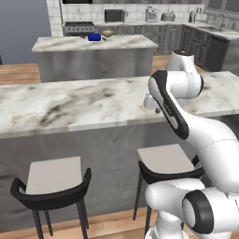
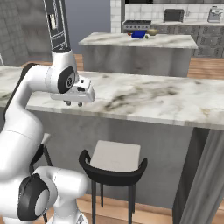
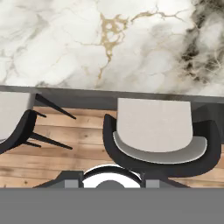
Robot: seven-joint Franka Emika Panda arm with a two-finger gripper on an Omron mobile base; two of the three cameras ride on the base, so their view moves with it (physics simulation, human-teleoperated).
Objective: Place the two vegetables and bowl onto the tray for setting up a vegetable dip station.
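My claw (image 2: 73, 103) hangs over the near edge of the long marble counter (image 1: 70, 105), its two short dark fingers pointing down; whether they are spread or pressed together I cannot tell. The blue tray (image 1: 94, 37) stands tilted up on the far island (image 1: 93, 44), toward its far edge, long axis running left to right. The round tan bowl (image 1: 108, 33) sits just right of it. Two padded stools (image 1: 52, 179) with curved black backs stand below the counter, on wooden plank flooring.
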